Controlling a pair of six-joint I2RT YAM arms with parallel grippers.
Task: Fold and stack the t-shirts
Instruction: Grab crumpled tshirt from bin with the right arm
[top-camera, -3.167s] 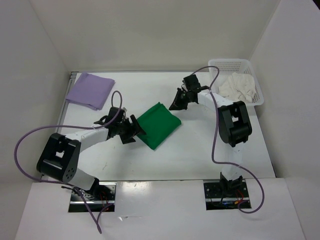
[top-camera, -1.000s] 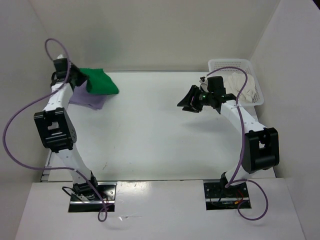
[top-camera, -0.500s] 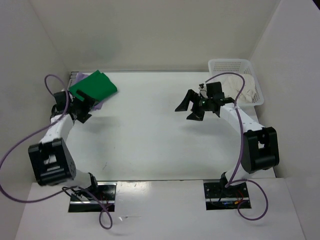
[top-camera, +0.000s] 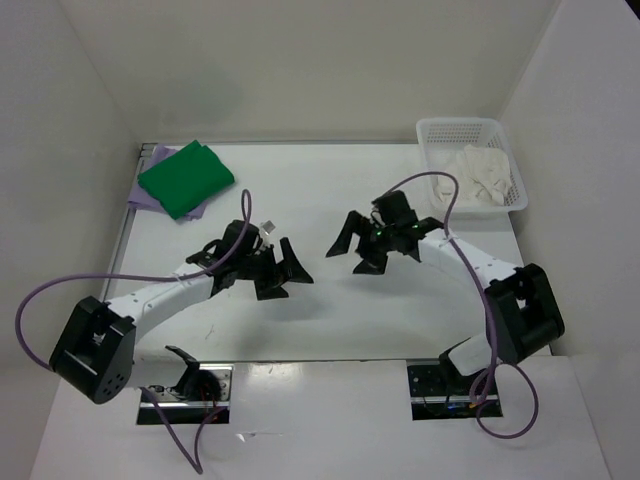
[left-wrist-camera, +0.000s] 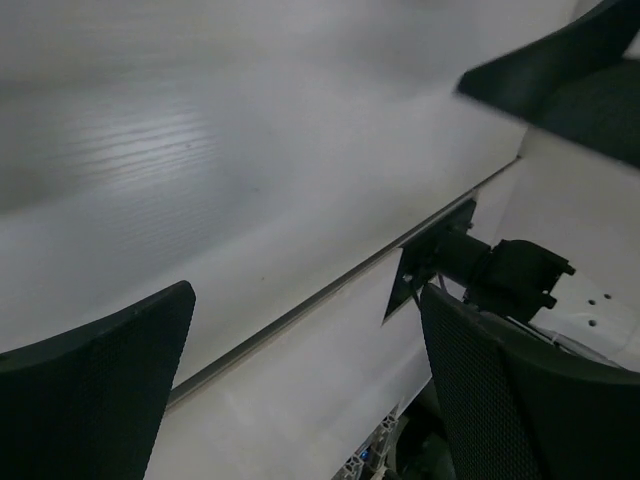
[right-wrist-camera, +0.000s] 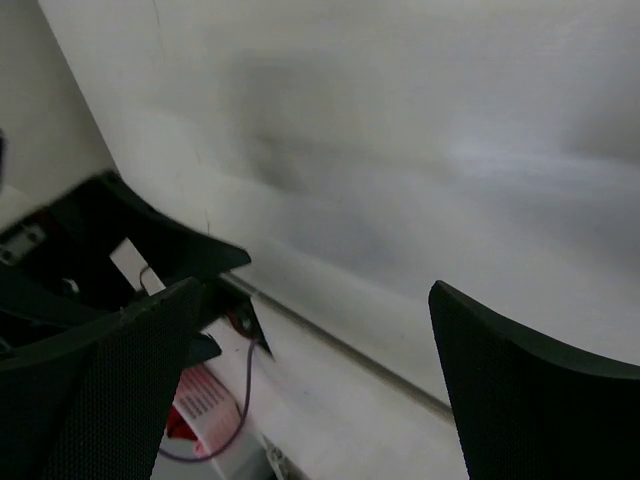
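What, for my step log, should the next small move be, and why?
Probably swing the open right claw toward the basket for the crumpled white shirt: the green shirt lies folded on the purple shirt, and the left claw is open and empty too.

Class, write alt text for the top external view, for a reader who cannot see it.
A folded green t-shirt lies on a lavender t-shirt at the far left corner of the table; a crumpled white t-shirt sits in a mesh basket at far right. Near the middle, the left end effector and the right end effector are open and empty.
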